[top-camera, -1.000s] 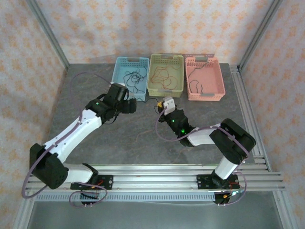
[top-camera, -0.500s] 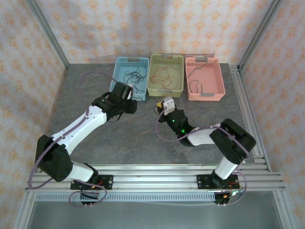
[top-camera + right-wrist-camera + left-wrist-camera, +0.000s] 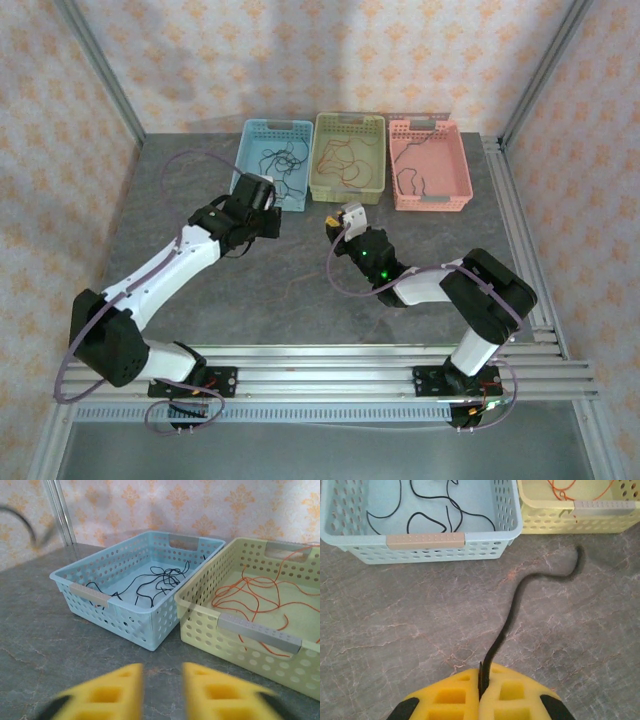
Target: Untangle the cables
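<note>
A robotics lab test cell, grey stone-look bench edged with aluminium rails, two white arms bolted to them, patterned walls on a metal frame, blue basket, yellow basket, pink basket lined up beyond the left claw and right claw

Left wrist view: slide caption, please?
Left gripper shut on a black cable trailing over the table toward the yellow basket.

Jaws of the right gripper blurred, cut off below; black cable blurs farther out.
</note>
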`<state>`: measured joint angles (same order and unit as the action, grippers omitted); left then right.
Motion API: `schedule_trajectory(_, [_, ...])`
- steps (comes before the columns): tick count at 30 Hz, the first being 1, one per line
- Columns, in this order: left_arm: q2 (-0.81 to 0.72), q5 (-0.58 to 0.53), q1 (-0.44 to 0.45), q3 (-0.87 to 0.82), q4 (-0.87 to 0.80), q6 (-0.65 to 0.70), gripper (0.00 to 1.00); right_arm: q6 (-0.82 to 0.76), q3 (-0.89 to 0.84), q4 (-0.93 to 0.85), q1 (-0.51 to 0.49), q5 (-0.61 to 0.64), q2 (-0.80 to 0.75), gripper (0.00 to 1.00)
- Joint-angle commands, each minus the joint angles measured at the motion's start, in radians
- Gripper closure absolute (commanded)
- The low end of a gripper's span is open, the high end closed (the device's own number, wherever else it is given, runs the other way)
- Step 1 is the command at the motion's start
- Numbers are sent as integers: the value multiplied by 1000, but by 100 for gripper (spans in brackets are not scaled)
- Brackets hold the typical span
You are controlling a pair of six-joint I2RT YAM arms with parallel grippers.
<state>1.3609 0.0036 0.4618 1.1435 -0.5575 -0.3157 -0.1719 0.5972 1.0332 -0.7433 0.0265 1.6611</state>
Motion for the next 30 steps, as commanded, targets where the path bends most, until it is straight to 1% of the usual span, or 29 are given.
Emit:
schedule_trajectory(1, [-67,-39,-41,-26,49,-61,100,18,-29,106,-4,18,-9,45])
schedule_trajectory(3, [-91,5,-73,-46,67,-87,100,21,-45,146,-4,25,-7,41])
schedule_trajectory(7, [-124,66,-100,-71,89,-107,100,20,-48,161,-4,-9,-4,40])
schedule_trajectory(11, [-134,87,-100,-83,87,-112,100,15,-52,180,-4,-14,2,40])
schedule_trajectory(16, [-140,122,-98,-107,86,-126,100,13,-76,260,-4,-3,14,40])
schedule_trajectory(21, [-137,121,-96,-141,76,-123,100,12,-80,274,-4,-9,15,41])
schedule_trajectory(23, [-138,142,-97,-157,77,-120,100,12,-89,306,-4,-9,20,41])
schedule_trajectory(26, [-142,159,-85,-189,97,-127,100,17,-102,355,-4,-12,28,41])
schedule_trajectory(30, [-149,180,-74,-228,123,-139,100,19,-101,360,-3,-29,32,41])
